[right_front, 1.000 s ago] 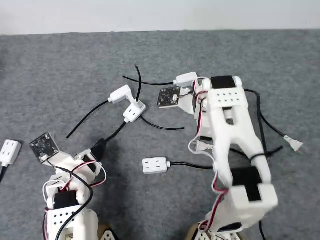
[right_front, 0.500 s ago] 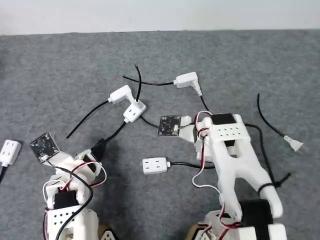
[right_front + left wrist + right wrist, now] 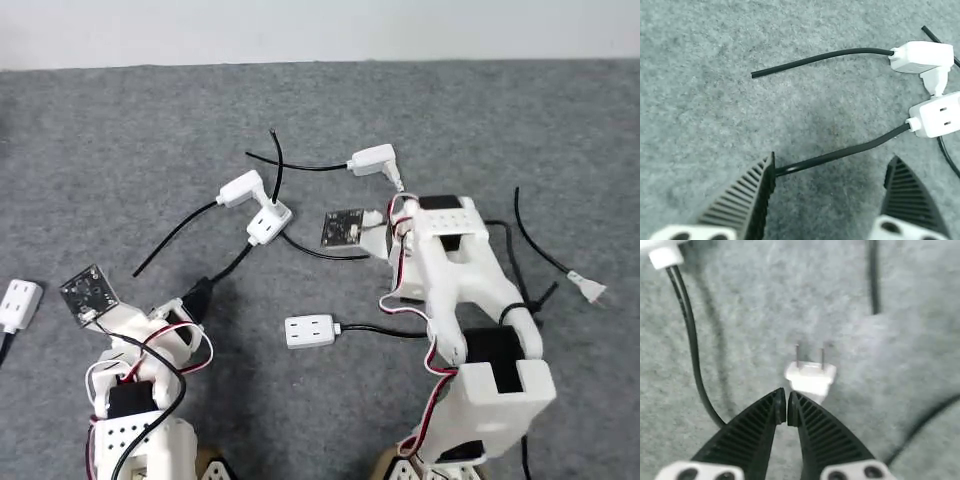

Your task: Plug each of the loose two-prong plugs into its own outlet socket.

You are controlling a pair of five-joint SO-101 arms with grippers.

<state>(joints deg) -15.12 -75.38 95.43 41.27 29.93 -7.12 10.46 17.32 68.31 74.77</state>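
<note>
My right gripper is shut, its tips at the lower corner of a white two-prong plug that lies on the carpet with its prongs pointing away. I cannot tell whether they touch. The right arm stretches over the mat's middle. Just beyond it lies a white socket with a plug in it. My left gripper is open above a black cord, low at the front left. Another white plug sits in a white socket. A free white socket lies in the middle.
A small loose plug on a black cord lies at the far right. One more white socket rests at the left edge. Black cords cross the grey carpet around the arms.
The right arm drew back toward its base, then reached forward again partway. The left arm, plugs and sockets have not moved.
</note>
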